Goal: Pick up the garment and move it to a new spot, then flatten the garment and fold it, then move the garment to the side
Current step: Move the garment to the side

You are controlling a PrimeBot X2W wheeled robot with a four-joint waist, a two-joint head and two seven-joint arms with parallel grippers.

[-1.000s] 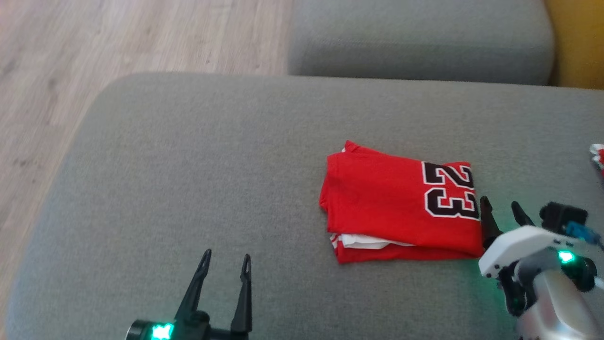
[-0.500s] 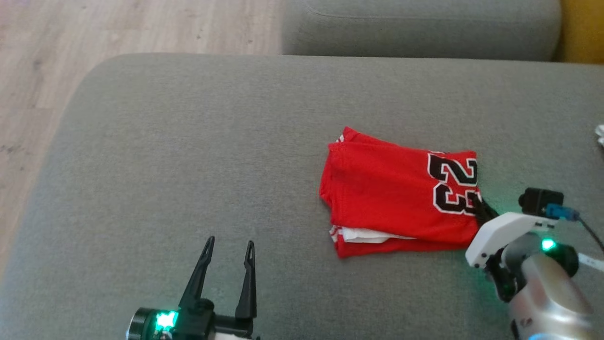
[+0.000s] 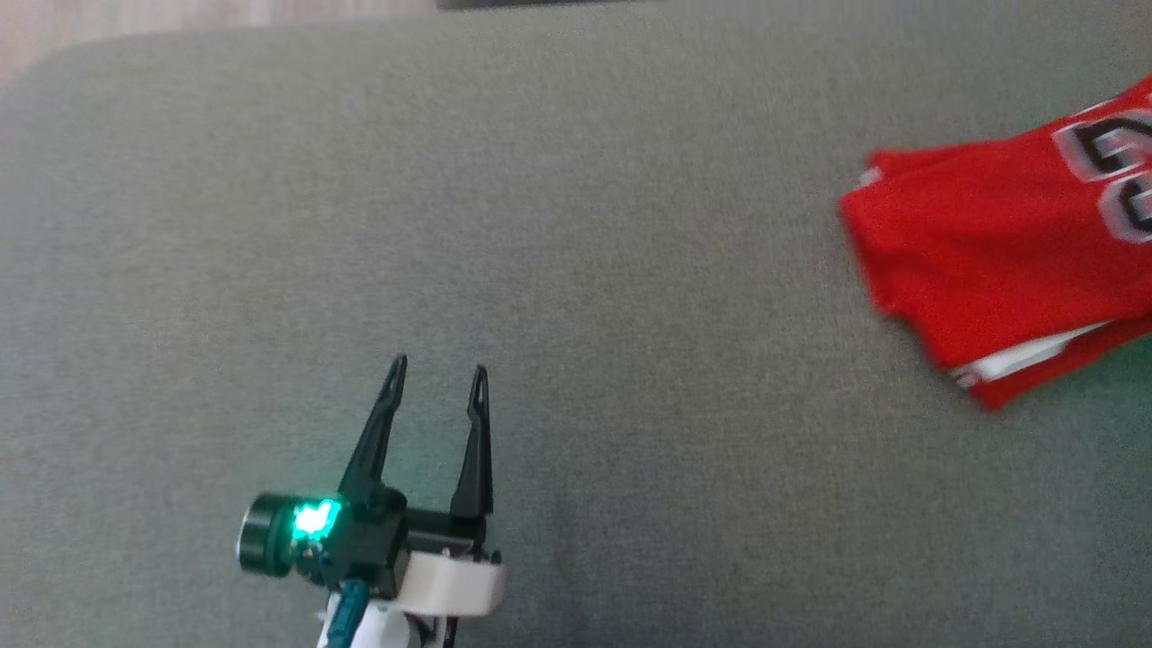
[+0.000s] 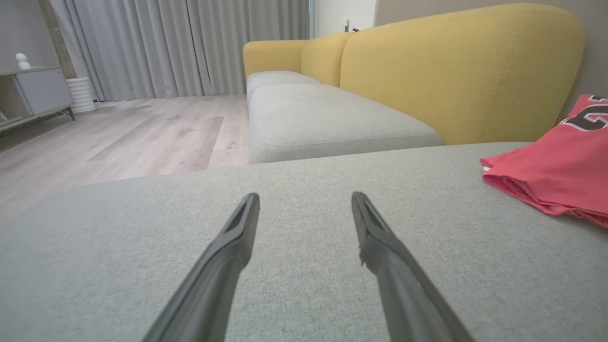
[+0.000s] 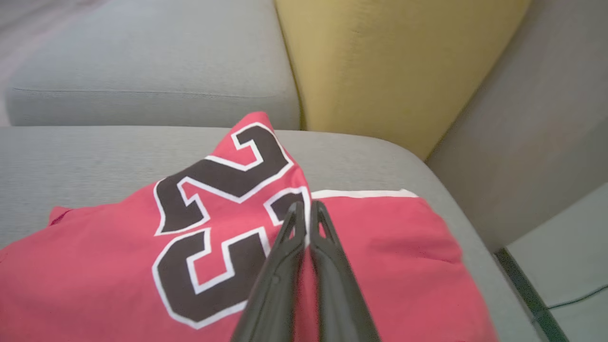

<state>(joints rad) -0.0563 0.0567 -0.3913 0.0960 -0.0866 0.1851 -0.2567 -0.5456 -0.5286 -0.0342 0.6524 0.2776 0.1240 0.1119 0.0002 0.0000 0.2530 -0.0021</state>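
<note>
garment: folded red fabric jersey (image 3: 990, 261) with a black-and-white number, lying on the grey fabric sofa cushion (image 3: 540, 225), far right in the head view
right pincer (image 5: 306, 209): closed, pinching a raised ridge of jersey by the number
left pincer (image 3: 437, 364): wide open, empty, over bare cushion
key relation: jersey lies well off to the left pincer's right, long axis roughly left-right
nearer arm: right, so the side move looks like its job

Fig.: home living rm | yellow-backed sofa (image 4: 456, 71) w/ grey seat cushions (image 4: 323, 123) | wood-plank floor (image 4: 142, 137) | full-length grey curtains (image 4: 190, 47) | low cabinet (image 4: 42, 90) by wall, white ornament atop
</note>
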